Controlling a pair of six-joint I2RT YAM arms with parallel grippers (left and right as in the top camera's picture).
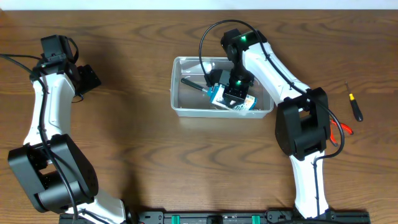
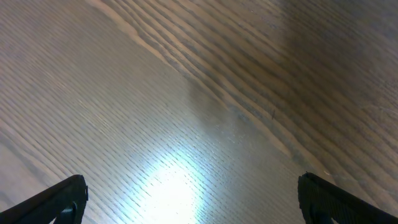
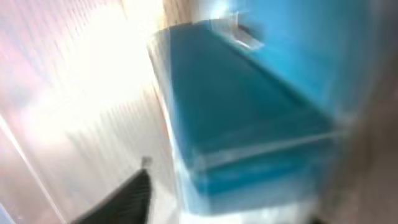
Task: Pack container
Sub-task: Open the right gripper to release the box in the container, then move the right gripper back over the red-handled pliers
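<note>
The clear plastic container [image 1: 186,109] stands at the table's middle. Inside it lie a dark-handled screwdriver [image 1: 193,84] and a blue-and-white packaged item [image 1: 239,104], tilted against the front wall. My right gripper [image 1: 233,86] is down inside the container, right over the package. In the blurred right wrist view the blue package [image 3: 249,118] fills the frame between the jaws. The left finger [image 3: 124,199] stands a little apart from it and the right finger is hidden. My left gripper [image 1: 87,78] hangs open and empty over bare wood at the far left, as the left wrist view [image 2: 193,199] shows.
A black-and-yellow screwdriver [image 1: 355,106] lies on the table at the far right. Red-handled pliers [image 1: 341,130] lie just below it, partly behind the right arm's elbow.
</note>
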